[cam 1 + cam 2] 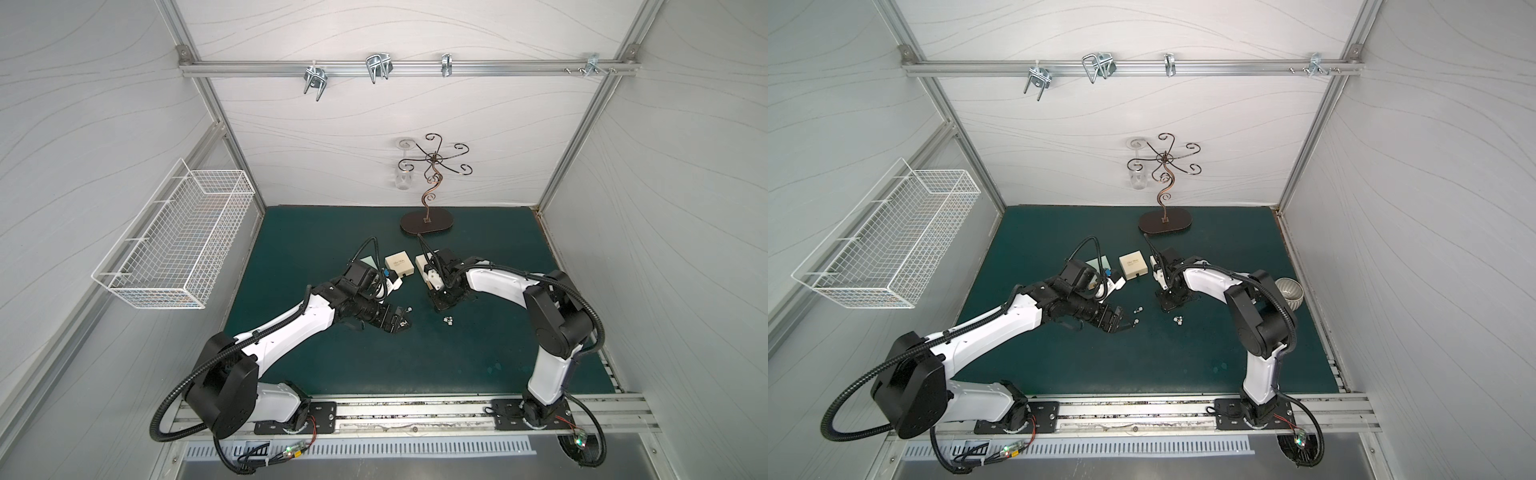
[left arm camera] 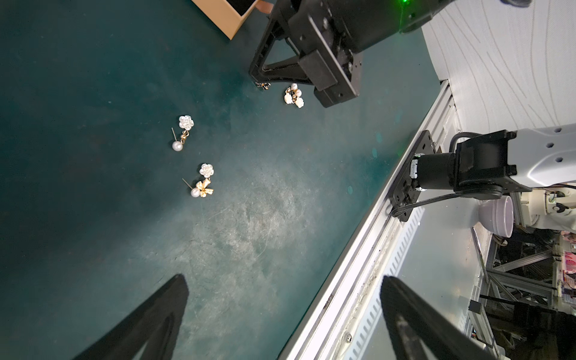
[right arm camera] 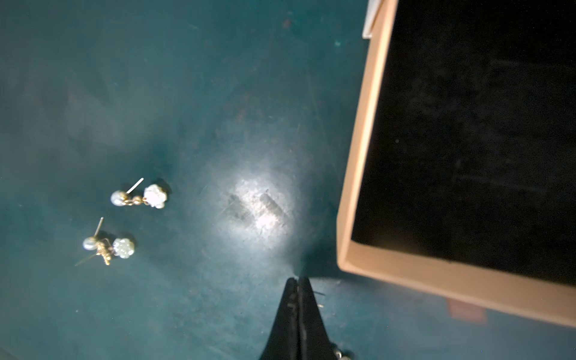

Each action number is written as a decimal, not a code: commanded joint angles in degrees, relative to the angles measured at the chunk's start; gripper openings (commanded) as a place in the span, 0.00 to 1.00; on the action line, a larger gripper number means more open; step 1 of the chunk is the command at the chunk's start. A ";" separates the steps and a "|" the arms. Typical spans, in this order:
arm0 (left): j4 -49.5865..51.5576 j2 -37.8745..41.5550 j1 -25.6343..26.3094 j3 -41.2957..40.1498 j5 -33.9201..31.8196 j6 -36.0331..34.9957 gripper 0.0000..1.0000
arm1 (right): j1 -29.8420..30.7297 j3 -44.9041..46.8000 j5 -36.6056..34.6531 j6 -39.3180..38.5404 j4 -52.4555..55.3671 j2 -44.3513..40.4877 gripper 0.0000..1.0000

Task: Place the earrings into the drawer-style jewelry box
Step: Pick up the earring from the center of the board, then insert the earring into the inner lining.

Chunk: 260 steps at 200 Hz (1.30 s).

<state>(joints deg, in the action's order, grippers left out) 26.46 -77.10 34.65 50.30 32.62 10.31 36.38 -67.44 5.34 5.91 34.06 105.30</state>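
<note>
Your right tool [image 3: 297, 280] is pinched fully closed, tips down at the green worktop [image 3: 218, 93], just outside the near corner of the open drawer [image 3: 352, 187]. In the right wrist view a thin metal post [image 3: 318, 293] pokes out beside the tips. The left wrist view shows a small gold bit [image 2: 263, 84] right at them. My guess is you've got one earring by its pin, but I can't tell for sure that it's clamped. The left tool [image 2: 283, 278] is wide open with nothing between its fingers.

Where the rest is: a plain drop earring [image 3: 140, 196] and a bow drop earring [image 3: 107, 246], both pearl-and-flower types, lie loose on the worktop close to the left tool. A little cluster of earrings [image 2: 294, 95] sits just beside the right tool. What shows of the drawer's black lining [image 3: 467, 140] looks empty, so I'd say you're early on.

For this step, lift straight up and slowly, and check in the wrist view that the piece rises with the tips. A pin that thin can swivel or slip out. Get clear above the tan wall before you go sideways, or the dangling part may catch the rim. Let go low over the lining so it doesn't bounce out. Mind the cluster as you lift, and keep the left tool off the two loose ones.
</note>
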 commanded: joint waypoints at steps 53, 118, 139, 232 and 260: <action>-1.38 -0.16 0.23 0.20 0.91 -0.20 0.99 | -0.91 -0.90 4.42 0.57 2.62 -4.23 0.00; -1.41 0.13 0.24 0.17 0.83 -0.18 0.99 | -5.70 -4.09 8.52 1.78 2.59 -6.14 0.00; -1.34 0.19 0.18 0.19 0.94 -0.08 0.99 | -6.73 -6.08 8.54 1.70 2.42 -5.34 0.00; -1.35 0.14 0.24 0.14 1.27 -0.11 0.99 | -10.38 -16.55 6.62 1.82 0.92 5.08 0.00; -1.41 -0.05 0.19 0.00 1.48 -0.01 0.99 | -10.37 -17.63 6.07 2.21 0.24 7.25 0.00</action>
<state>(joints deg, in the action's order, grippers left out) 26.46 -77.10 34.65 50.30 32.67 10.48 26.04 -83.57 12.05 7.77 34.20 110.72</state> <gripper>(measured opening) 0.993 0.044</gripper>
